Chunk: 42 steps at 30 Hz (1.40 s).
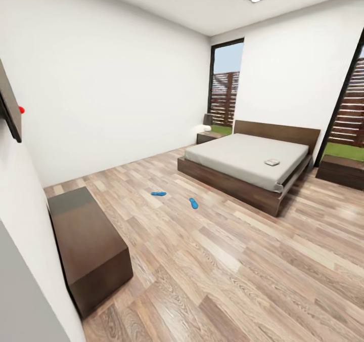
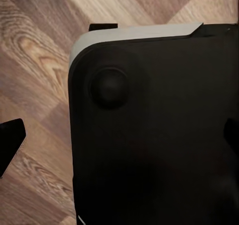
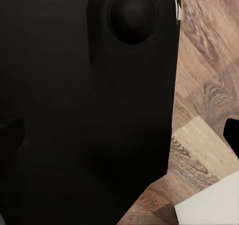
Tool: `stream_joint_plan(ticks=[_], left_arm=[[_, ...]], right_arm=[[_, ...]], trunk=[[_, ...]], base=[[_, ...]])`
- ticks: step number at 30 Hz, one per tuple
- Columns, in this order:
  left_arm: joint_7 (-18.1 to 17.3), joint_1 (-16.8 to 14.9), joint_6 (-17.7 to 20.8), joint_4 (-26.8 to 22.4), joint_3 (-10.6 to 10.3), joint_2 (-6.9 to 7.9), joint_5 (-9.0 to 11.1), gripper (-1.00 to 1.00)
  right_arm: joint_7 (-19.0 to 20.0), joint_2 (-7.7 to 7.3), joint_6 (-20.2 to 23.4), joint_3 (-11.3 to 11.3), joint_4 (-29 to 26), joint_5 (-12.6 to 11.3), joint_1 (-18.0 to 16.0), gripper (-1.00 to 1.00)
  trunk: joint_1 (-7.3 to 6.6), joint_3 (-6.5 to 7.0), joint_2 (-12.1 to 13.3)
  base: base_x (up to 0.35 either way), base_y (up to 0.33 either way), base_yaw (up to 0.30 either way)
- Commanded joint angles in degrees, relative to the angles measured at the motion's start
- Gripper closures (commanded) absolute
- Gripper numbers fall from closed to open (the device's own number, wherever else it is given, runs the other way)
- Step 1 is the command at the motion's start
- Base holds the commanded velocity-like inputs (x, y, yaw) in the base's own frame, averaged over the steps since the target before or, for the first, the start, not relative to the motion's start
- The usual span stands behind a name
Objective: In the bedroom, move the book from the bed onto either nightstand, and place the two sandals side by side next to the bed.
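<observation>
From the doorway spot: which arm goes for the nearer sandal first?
Probably right, marginally. The nearer sandal lies slightly right of the head view's centre; the other sandal sits left of it. Both are far across the floor, beyond either arm's reach, so the base must drive closer first. Both grippers look open and empty.

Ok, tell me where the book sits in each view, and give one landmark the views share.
Head view: the book lies on the bed, near its right edge, right of picture centre.
Left wrist view: not in it.
Right wrist view: not in it.
Shared landmark: the wood-plank floor.
</observation>
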Motion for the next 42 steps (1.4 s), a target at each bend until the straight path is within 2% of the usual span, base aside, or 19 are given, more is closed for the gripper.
stream_joint_plan(ticks=[1,14,20,29,33,37,42], left_arm=[[-0.02,0.00,-0.26,-0.06,0.00,0.00,-0.03,-1.00],[-0.03,0.00,-0.42,-0.33,0.00,0.00,-0.03,-1.00],[-0.04,0.00,-0.45,-2.42,0.01,0.04,0.08,-1.00],[-0.01,0.00,-0.36,-9.19,0.08,0.01,0.22,-1.00],[0.07,0.00,-0.23,-14.06,0.08,0.00,0.26,-1.00],[0.12,-0.04,-0.11,-19.91,0.11,0.00,0.31,-1.00],[0.16,-0.13,-0.03,-24.08,0.16,-0.26,0.38,-1.00]], right_arm=[[0.04,-0.01,0.01,-0.05,0.01,-0.02,-0.02,-1.00],[0.04,0.00,-0.02,-0.07,0.01,-0.02,-0.02,-1.00],[0.04,-0.01,-0.07,-0.08,0.01,0.03,-0.02,-1.00],[0.12,-0.08,-0.09,-0.09,-0.66,0.15,-0.02,-1.00],[0.13,-0.22,-0.15,-0.13,-2.56,0.16,-0.02,-1.00],[0.07,-0.39,-0.10,-0.14,-9.32,0.16,-0.02,-1.00],[-0.12,-0.49,-0.08,-0.24,-14.77,0.10,-0.02,-1.00]], trunk=[[0.00,-0.04,-0.02],[0.00,-0.04,-0.02],[0.00,-0.04,-0.02],[0.00,-0.04,-0.02],[0.00,-0.04,-0.02],[0.00,-0.04,-0.02],[0.00,-0.04,-0.02]], base=[[0.000,0.000,-0.241],[0.000,0.000,-0.235],[0.000,0.000,-0.130],[0.000,0.000,-0.016],[0.000,0.000,-0.002],[0.000,0.000,0.000],[0.000,0.000,0.000]])
